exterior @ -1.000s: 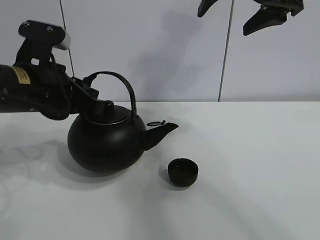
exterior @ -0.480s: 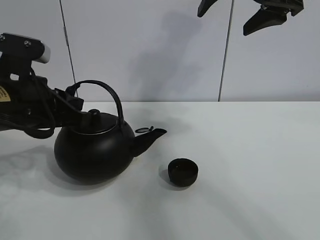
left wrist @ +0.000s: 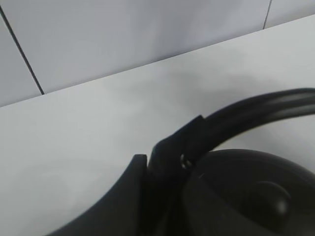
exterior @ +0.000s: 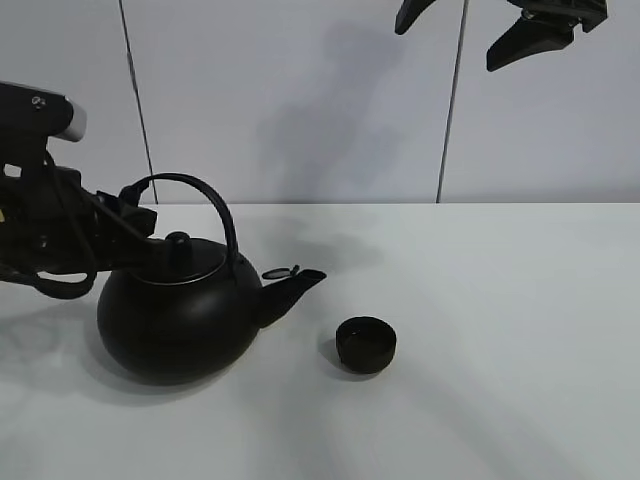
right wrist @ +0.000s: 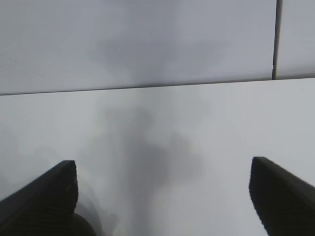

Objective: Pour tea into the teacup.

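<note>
A big round black kettle (exterior: 175,315) with an arched handle (exterior: 205,200) sits low at the left of the white table (exterior: 520,300), its spout (exterior: 295,285) pointing right. The small matte-black teacup (exterior: 365,344) stands upright on the table just right of the spout and apart from it. My left gripper (exterior: 132,197) is shut on the kettle's handle at its left end; the left wrist view shows a finger (left wrist: 140,184) against the handle (left wrist: 251,110) above the lid (left wrist: 256,196). My right gripper (exterior: 450,35) hangs open and empty high above the table, far from both.
A pale panelled wall (exterior: 300,100) with vertical seams stands behind the table. The right wrist view shows bare table (right wrist: 162,147), wall, the gripper's (right wrist: 162,169) two spread fingertips (right wrist: 54,189) and part of a dark round thing at the bottom left.
The left arm has drawn the kettle to the left and lower, so the spout is now farther from the teacup. The teacup and the right gripper have not moved.
</note>
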Available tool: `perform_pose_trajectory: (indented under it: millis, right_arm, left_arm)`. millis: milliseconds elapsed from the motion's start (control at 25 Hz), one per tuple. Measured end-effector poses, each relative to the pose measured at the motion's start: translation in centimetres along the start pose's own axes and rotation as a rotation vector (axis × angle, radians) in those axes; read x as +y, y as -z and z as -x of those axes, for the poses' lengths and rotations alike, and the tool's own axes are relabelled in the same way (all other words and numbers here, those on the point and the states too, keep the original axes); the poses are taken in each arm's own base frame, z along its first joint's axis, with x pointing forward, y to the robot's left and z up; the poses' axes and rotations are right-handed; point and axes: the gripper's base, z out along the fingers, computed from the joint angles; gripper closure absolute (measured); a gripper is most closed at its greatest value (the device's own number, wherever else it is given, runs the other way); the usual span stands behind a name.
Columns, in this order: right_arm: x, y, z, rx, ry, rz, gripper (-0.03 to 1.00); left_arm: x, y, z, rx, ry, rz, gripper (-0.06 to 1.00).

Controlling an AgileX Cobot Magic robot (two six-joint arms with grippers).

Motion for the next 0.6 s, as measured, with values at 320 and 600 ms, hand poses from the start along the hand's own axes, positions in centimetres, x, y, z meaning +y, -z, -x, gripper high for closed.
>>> perform_pose_trajectory:
  millis: [320, 600]
  right_arm:
    - [0.0, 0.0, 0.0, 0.000, 0.000, 0.000, 0.31]
    - [0.0, 0.0, 0.0, 0.000, 0.000, 0.000, 0.31]
  left_arm:
    - [0.0, 0.5, -0.7, 0.011, 0.027, 0.000, 0.84]
    - [0.0, 1.2, -1.1, -0.008, 0.032, 0.003, 0.84]
